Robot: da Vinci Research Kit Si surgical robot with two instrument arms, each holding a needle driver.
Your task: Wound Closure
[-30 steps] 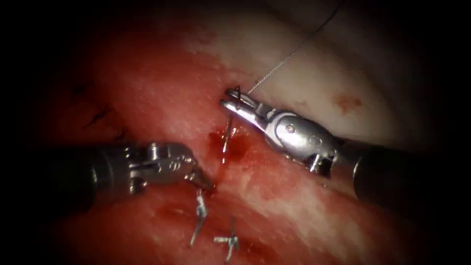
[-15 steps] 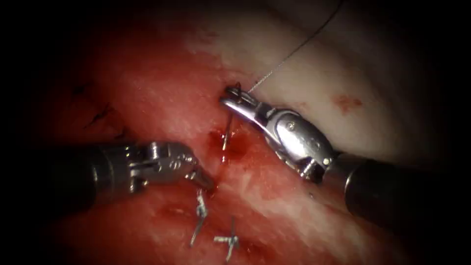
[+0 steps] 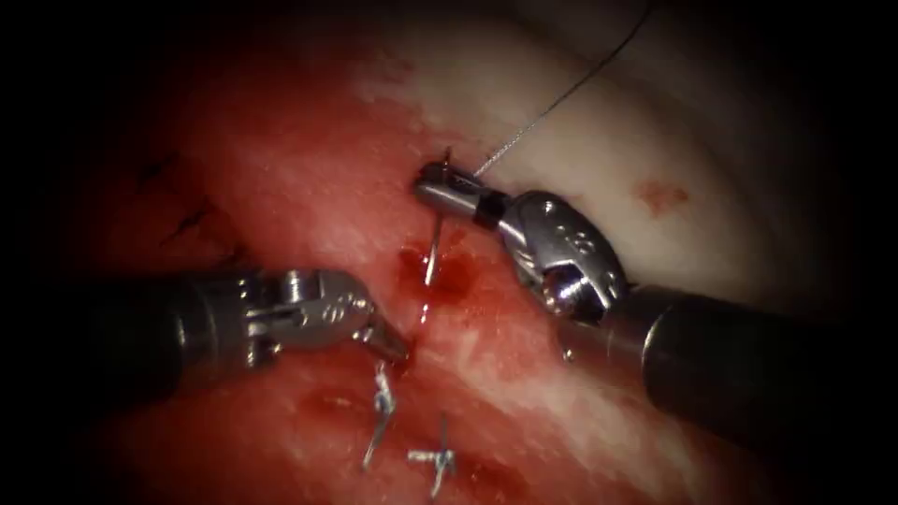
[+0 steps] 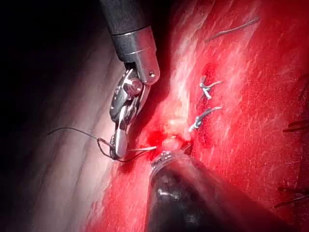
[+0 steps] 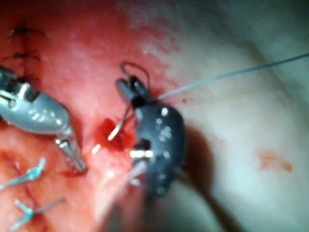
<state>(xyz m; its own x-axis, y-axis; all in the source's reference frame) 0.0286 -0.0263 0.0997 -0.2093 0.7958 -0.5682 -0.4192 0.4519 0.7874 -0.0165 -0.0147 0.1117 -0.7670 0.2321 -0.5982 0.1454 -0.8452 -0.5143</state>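
My right tool (image 3: 432, 182) comes in from the right, its jaws shut on the curved needle (image 3: 433, 248) near its tail end. The needle hangs down from the jaws, and its tip rests in a patch of red fluid (image 3: 449, 276) at the right edge of the cut (image 3: 416, 323). How deep the tip sits I cannot tell. The thread (image 3: 561, 93) leaves the needle's tail and runs up and to the right over pale tissue. My left tool (image 3: 393, 348) lies left of the cut, jaws shut on nothing, tip pressed on the tissue. The left wrist view has the right tool (image 4: 118, 145) and needle (image 4: 137, 151).
Cut ends of thread (image 3: 379, 411) from two finished stitches (image 3: 435, 458) stand up along the cut below the tools. Dark older stitches (image 3: 187, 220) mark the tissue at far left. The right side of the tissue (image 3: 608, 159) is pale and dry.
The right tool's wrist has rolled and its shaft has swung left, turning the needle more upright while its tip stays at the red patch. The left tool has not moved.
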